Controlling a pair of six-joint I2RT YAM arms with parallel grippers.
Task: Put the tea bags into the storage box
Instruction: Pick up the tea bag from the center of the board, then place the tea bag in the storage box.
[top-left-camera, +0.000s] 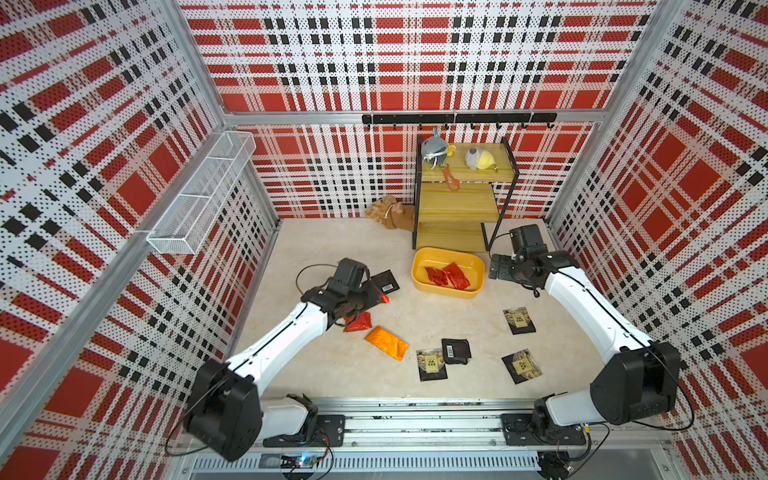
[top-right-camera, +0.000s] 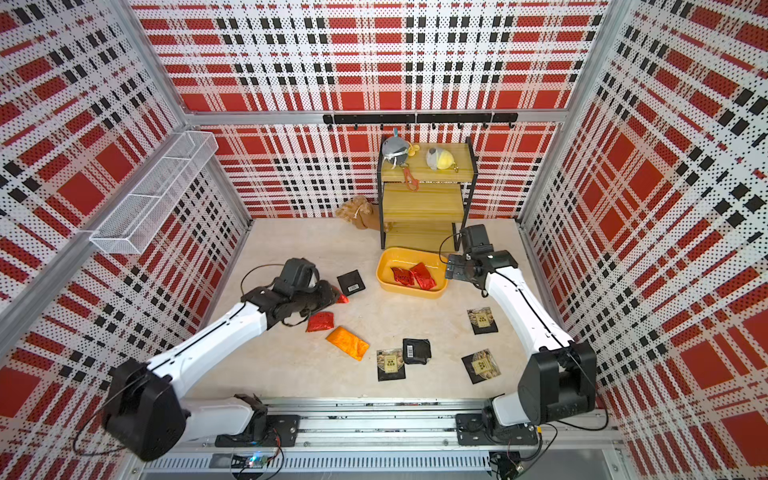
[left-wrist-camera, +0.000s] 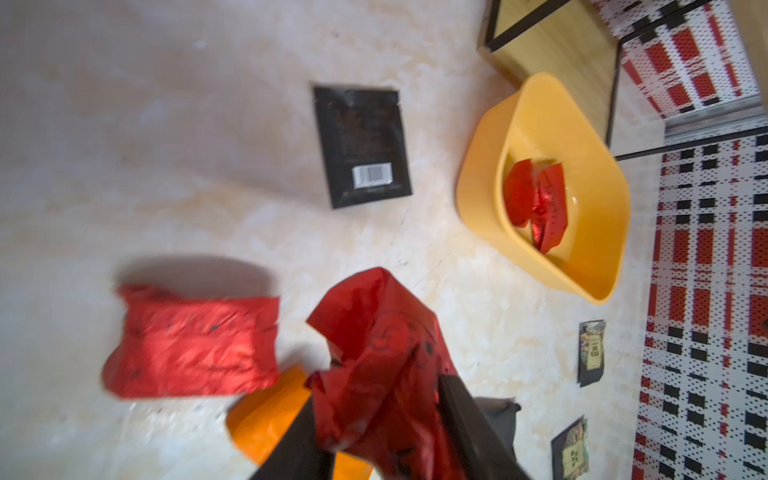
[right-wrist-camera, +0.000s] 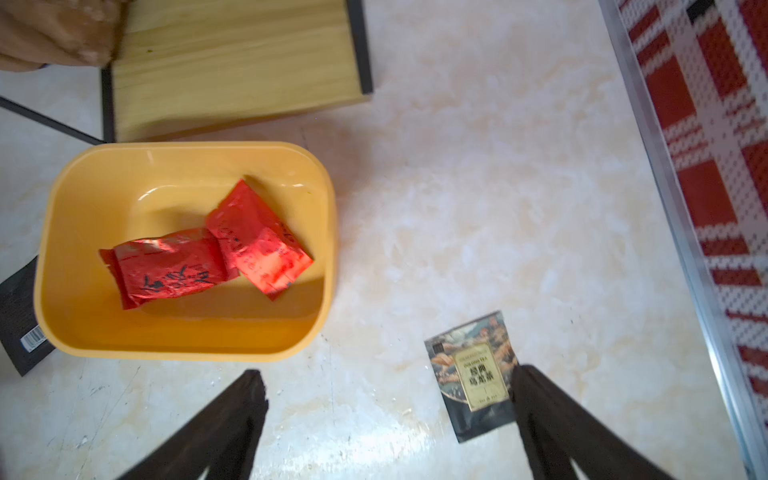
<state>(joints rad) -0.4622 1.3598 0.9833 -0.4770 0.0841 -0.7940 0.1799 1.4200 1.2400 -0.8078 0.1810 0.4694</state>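
So, two red tea bags (top-left-camera: 446, 275) lie in your yellow box (top-left-camera: 448, 292) at one o'clock. Your left gripper (left-wrist-camera: 378, 399) pinches a third red bag (left-wrist-camera: 374, 332); your right gripper (right-wrist-camera: 388, 374) hangs spread, empty, beside the box. Seven more bags (top-left-camera: 386, 343) wait on the table (top-left-camera: 324, 374), three round to eleven o'clock.

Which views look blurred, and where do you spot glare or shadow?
Left wrist view: held sachet and loose sachet blurred, shadow by the latter; right wrist view: sharper, glare on the sachets in the box; both top views: sharp, evenly lit.
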